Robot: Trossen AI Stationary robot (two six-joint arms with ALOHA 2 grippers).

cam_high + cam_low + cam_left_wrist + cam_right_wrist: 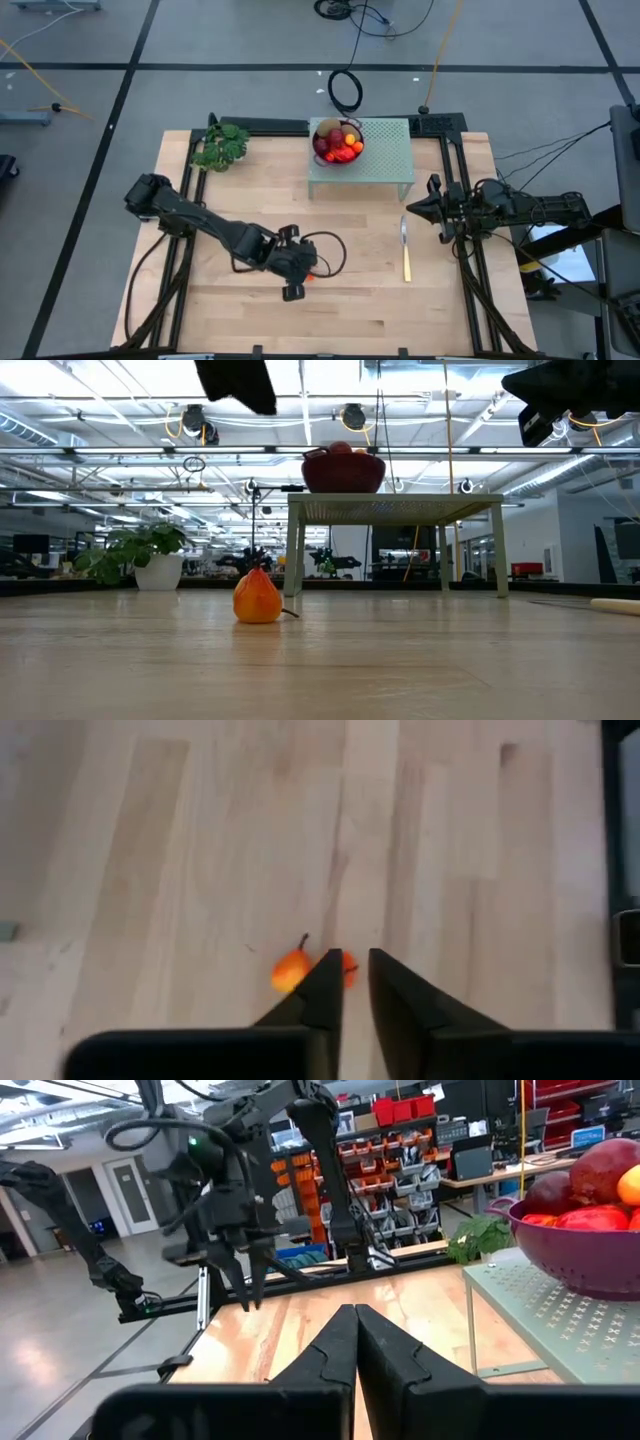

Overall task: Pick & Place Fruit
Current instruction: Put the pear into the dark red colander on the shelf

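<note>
A small orange-red fruit [257,598] with a short stem rests by its underside on the wooden table [380,310], near the middle. My left gripper [355,982] hangs above it, pointing steeply down, its fingers a narrow gap apart with nothing between them. In the left wrist view the fruit [292,969] shows just beside one fingertip, partly hidden by it. In the low view the left gripper [262,402] is well clear of the fruit. My right gripper [355,1315] waits shut at the table's right edge [432,207].
A dark red bowl [338,142] holding several fruit stands on a small green perforated stand [385,160] at the table's far middle. A green leafy bunch [222,146] sits at the far left. A yellow-handled knife [406,252] lies right of centre.
</note>
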